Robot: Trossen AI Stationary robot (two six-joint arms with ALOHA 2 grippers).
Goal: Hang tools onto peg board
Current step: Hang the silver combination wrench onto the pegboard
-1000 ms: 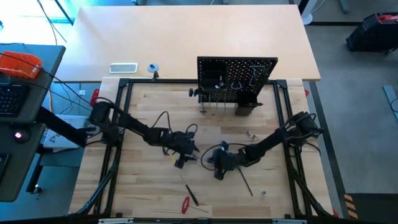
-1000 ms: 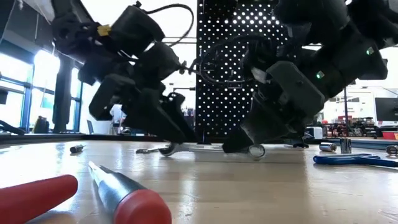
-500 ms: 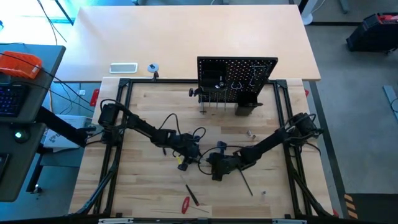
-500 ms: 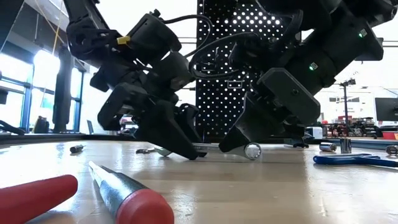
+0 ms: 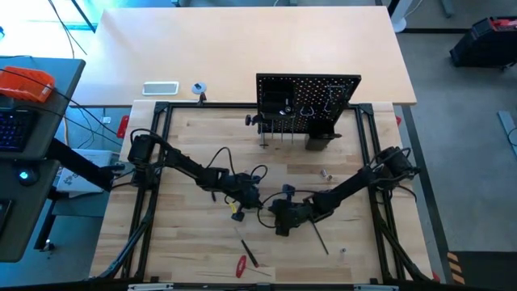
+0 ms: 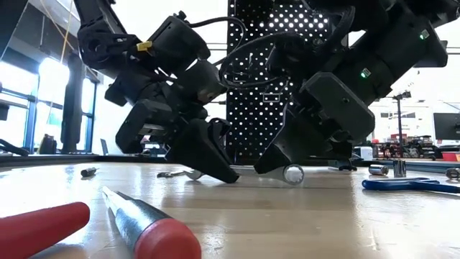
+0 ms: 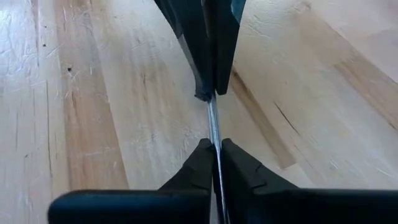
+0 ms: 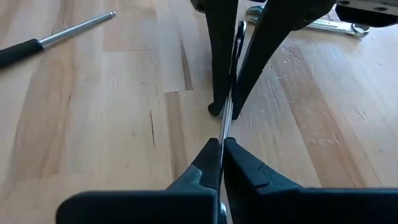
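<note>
We find both grippers pinching one silver wrench [image 6: 248, 171], the left gripper [image 5: 246, 200] and right gripper [image 5: 277, 212] meeting at table centre, six o'clock of the peg board [image 5: 307, 103]. We judge it stiff, thin, light and slippery; grip the flat shank. The wooden table [image 5: 202, 149] is level; bright windows lie behind.

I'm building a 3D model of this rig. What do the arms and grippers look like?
Both arms are matte black with blocky joint housings and looping black cables. The left gripper has a yellow tag above it; the right gripper has small green lights on its housing. The fingers are black, tapered wedges.
</note>
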